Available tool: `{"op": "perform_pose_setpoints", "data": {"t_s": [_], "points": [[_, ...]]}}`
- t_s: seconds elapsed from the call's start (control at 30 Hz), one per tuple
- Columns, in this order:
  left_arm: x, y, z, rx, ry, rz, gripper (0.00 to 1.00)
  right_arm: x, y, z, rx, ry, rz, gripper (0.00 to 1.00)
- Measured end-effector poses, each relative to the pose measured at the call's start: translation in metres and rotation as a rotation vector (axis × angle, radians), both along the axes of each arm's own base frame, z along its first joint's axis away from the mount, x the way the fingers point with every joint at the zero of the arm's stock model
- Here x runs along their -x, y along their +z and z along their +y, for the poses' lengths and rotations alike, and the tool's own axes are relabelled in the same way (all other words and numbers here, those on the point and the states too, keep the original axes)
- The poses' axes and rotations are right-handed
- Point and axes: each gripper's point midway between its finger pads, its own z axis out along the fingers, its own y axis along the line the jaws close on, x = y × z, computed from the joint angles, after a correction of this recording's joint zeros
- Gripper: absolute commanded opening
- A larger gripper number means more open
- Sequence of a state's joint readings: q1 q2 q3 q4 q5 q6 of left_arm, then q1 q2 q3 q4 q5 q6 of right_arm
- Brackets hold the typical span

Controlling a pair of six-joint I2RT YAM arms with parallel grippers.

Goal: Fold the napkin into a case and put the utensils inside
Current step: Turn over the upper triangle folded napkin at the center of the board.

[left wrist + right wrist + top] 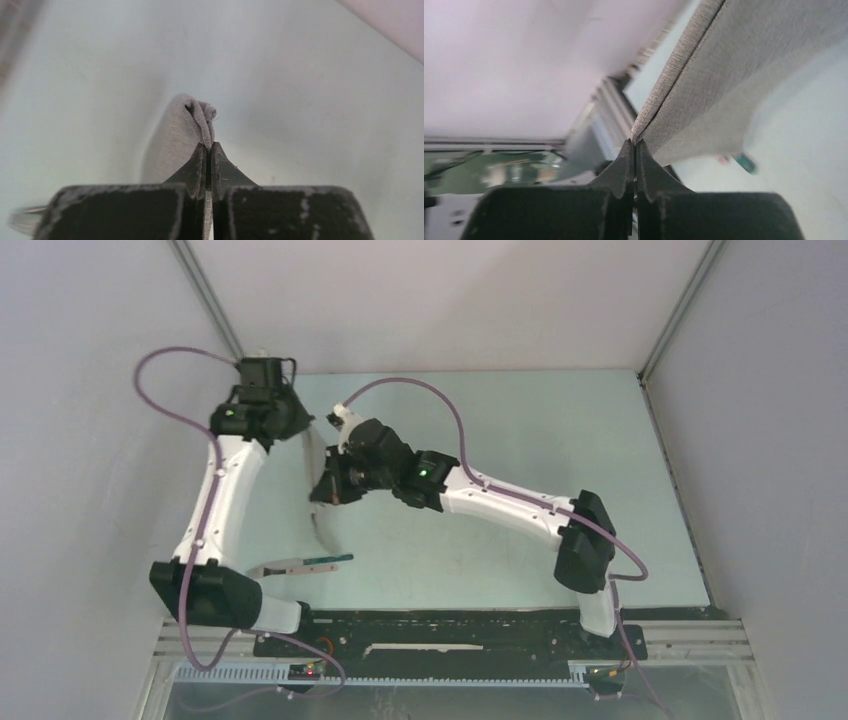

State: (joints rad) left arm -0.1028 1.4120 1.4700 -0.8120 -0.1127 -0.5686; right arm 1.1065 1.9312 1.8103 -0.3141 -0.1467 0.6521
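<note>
Left wrist view has the left gripper (pixel 209 150) clamped tight on a bunched corner of the plain light grey soft cloth napkin (pixel 182 127), which fills the middle of the frame and hangs clear of the pale green tabletop (pixel 310 125) behind it. In the right wrist view, the right gripper (pixel 634 147) is likewise pinched closed on a doubled edge of the same cloth, two layers meeting right at its fingertips and sweeping off to the upper right of that frame.

In the top external view the napkin reads as a thin grey strip left of centre, strung between the two grippers and trailing down and slightly to the right. Holding two points at once likely keeps the layers aligned and the cloth taut, so a fold can be laid down flat instead of crumpling.

The utensils (pixel 300 565), a slim silver metal piece and a thin dark green handle, lie on the table in the lower left, just below the hanging cloth and apart from it. They seem parked there out of the folding area. The case is not yet formed, so the task looks early.
</note>
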Motion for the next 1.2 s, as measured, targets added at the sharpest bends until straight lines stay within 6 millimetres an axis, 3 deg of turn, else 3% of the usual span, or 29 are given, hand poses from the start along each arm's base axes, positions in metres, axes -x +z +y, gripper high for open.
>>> {"op": "perform_pose_setpoints", "data": {"t_s": [0.07,0.13,0.23,0.33,0.4,0.53,0.63,0.67,0.73,0.83,0.97,1.0,1.03,1.07,1.2], "points": [[0.005,0.034,0.024,-0.066,0.034,-0.047,0.0,0.003,0.019,0.022,-0.111,0.054,0.039,0.0],[0.007,0.065,0.034,-0.121,0.032,-0.101,0.0,0.002,0.033,0.036,-0.23,0.102,0.092,0.0],[-0.002,0.076,0.032,-0.157,-0.012,-0.121,0.0,-0.012,0.032,0.041,-0.365,0.143,0.179,0.0],[-0.03,0.043,0.021,-0.17,-0.057,-0.066,0.0,-0.038,0.004,0.032,-0.426,0.135,0.267,0.0],[-0.058,0.0,0.006,-0.142,-0.104,0.01,0.0,-0.062,-0.028,0.019,-0.444,0.096,0.325,0.0],[-0.114,-0.137,-0.031,-0.117,-0.178,0.246,0.0,-0.112,-0.128,-0.033,-0.42,-0.063,0.472,0.0],[-0.121,-0.22,-0.064,-0.114,-0.223,0.387,0.0,-0.126,-0.201,-0.082,-0.361,-0.195,0.594,0.0],[-0.123,-0.223,-0.072,-0.133,-0.225,0.397,0.0,-0.125,-0.214,-0.091,-0.347,-0.224,0.616,0.0],[-0.125,-0.212,-0.095,-0.107,-0.247,0.37,0.0,-0.124,-0.23,-0.108,-0.336,-0.263,0.637,0.0],[-0.124,-0.21,-0.128,-0.084,-0.28,0.342,0.0,-0.117,-0.232,-0.117,-0.339,-0.252,0.64,0.0],[-0.118,-0.221,-0.139,-0.075,-0.29,0.368,0.01,-0.109,-0.231,-0.125,-0.329,-0.249,0.614,0.0],[-0.117,-0.225,-0.14,-0.076,-0.291,0.375,0.07,-0.109,-0.231,-0.127,-0.324,-0.252,0.602,0.03],[-0.116,-0.226,-0.141,-0.076,-0.294,0.377,0.19,-0.109,-0.232,-0.129,-0.313,-0.259,0.593,0.1],[-0.116,-0.226,-0.142,-0.077,-0.297,0.378,0.31,-0.109,-0.233,-0.131,-0.298,-0.266,0.584,0.21],[-0.123,-0.22,-0.149,-0.085,-0.311,0.339,0.52,-0.096,-0.236,-0.144,-0.175,-0.263,0.566,0.53]]}}
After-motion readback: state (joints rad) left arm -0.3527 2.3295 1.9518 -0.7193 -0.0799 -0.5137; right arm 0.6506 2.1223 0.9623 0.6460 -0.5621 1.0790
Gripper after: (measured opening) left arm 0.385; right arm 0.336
